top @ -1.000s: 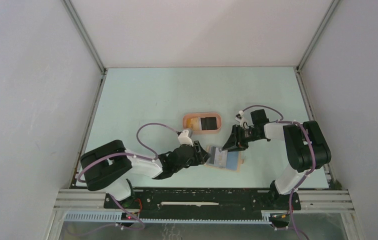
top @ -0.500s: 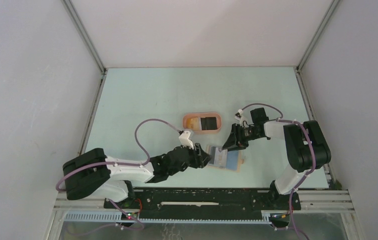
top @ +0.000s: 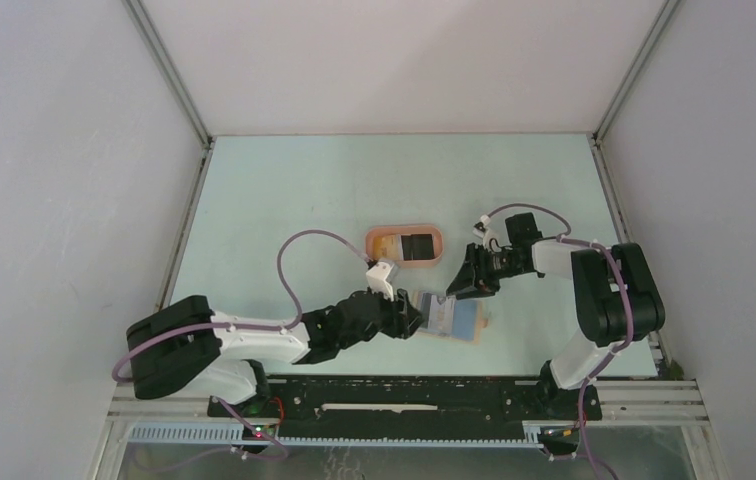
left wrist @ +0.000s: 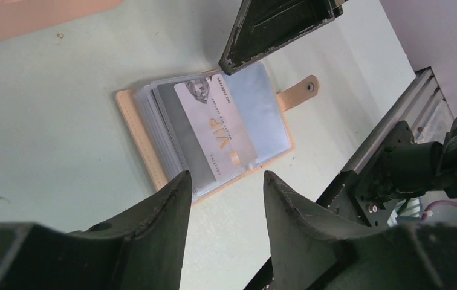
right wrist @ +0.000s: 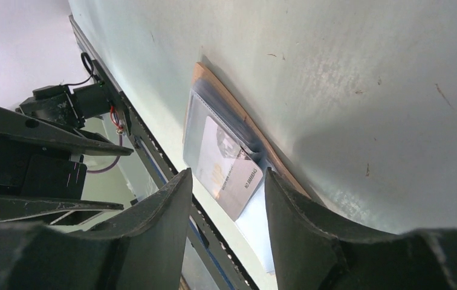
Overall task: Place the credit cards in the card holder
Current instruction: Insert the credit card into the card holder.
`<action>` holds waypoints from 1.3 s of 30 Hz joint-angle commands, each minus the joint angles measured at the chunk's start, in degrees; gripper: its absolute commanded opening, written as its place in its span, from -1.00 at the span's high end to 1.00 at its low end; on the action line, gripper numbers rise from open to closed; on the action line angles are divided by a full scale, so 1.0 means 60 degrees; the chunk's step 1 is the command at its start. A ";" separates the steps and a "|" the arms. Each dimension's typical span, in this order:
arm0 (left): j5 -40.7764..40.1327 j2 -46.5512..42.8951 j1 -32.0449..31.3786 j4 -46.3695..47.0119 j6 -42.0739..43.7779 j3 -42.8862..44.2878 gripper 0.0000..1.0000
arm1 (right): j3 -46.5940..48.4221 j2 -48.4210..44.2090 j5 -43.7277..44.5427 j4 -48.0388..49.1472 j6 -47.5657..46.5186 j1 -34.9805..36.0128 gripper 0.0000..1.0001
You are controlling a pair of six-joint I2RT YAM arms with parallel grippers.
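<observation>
Just beyond the left hand (left wrist: 223, 181) lies the opened card holder (left wrist: 262, 115).

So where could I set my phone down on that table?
The table is bare from the pink tray to the back wall, and left of the tray. It's crowded near the front, where the left gripper and right gripper flank the open wallet.

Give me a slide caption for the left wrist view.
Open left tool hovers above the unfolded card holder, a silver VIP card lying askew on it.
</observation>
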 commanded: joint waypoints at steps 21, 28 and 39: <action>-0.1234 -0.1331 -0.0023 0.1643 0.0744 -0.0897 -0.53 | -0.1191 -0.2478 -0.0617 0.0808 0.0386 -0.0078 -0.17; -0.1411 -0.0783 -0.0023 0.2110 0.0142 -0.1015 -0.54 | -0.1205 -0.2160 0.0099 0.0662 0.0520 0.0120 -0.16; -0.1434 0.0427 -0.0023 0.2526 -0.0685 -0.0920 -0.48 | -0.1119 -0.1502 0.0954 0.0494 0.0767 0.0718 -0.16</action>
